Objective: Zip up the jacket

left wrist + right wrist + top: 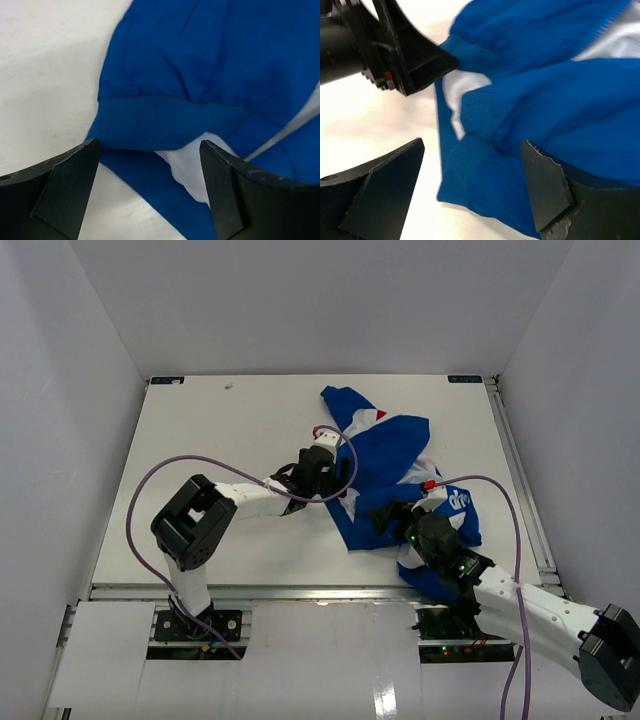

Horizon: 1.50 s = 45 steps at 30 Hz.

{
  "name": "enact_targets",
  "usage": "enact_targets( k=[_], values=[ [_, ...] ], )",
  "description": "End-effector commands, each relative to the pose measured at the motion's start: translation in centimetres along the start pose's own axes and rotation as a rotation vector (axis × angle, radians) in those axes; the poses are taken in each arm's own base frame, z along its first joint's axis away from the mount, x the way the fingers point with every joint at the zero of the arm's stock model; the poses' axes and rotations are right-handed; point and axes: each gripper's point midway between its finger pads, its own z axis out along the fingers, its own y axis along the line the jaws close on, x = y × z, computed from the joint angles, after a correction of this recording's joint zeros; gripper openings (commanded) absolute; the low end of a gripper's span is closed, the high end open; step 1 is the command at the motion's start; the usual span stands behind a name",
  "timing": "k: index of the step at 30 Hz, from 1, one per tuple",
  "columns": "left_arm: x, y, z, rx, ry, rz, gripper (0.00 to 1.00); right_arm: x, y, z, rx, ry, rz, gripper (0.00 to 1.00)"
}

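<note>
Top view: the jacket (392,452) lies crumpled on the table (220,440). The left gripper (340,486) is at its left edge and the right gripper (386,516) at its near edge.

Left wrist: jaws spread wide, empty, above the jacket's ribbed hem (150,122).

Right wrist: jaws released, straddling blue fabric, ungripped.

Worktop (200,420) left of the jacket (390,445) bare — room to pass; left claw (338,488) & right claw (382,513) crowd its hem.
</note>
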Motion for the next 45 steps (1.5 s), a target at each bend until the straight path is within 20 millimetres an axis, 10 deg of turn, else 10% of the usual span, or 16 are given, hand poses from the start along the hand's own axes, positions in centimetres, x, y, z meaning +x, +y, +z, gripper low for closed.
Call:
enact_targets(
  k=[1, 6, 10, 12, 16, 26, 29, 36, 45],
  values=[
    [0.1, -1.1, 1.9, 0.066, 0.044, 0.03, 0.9, -2.1, -2.4, -0.1, 0.191, -0.056, 0.053, 0.87],
    [1.4, 0.3, 4.2, 0.0, 0.068, 0.051, 0.85, -0.5, -4.5, -0.3, 0.29, -0.027, 0.104, 0.87],
    [1.6, 1.7, 4.5, -0.06, 0.076, 0.043, 0.19, 1.7, -6.9, -0.2, 0.379, 0.011, 0.122, 0.87],
    [1.7, 3.4, 3.5, -0.151, 0.074, 0.0, 0.05, 2.3, -7.6, 0.2, 0.399, 0.025, 0.112, 0.88],
    [1.3, 7.6, -1.4, -0.365, 0.021, -0.176, 0.0, 2.4, -6.1, 1.7, 0.233, -0.01, 0.105, 0.86],
    [5.4, 8.5, -11.6, -0.229, -0.124, -0.503, 0.0, -2.5, -4.1, 8.5, -0.039, 0.019, -0.109, 0.64],
    [6.6, 7.7, -12.4, -0.157, -0.115, -0.525, 0.16, -3.4, -3.5, 10.8, -0.094, 0.061, -0.175, 0.65],
    [7.0, 7.0, -13.5, -0.114, -0.128, -0.469, 0.98, -5.0, -3.4, 11.8, -0.007, 0.203, -0.112, 0.66],
    [-2.7, 5.3, -17.9, -0.03, -0.3, -0.422, 0.98, -6.3, 3.1, 7.8, 0.064, 0.116, 0.064, 0.64]
  ],
)
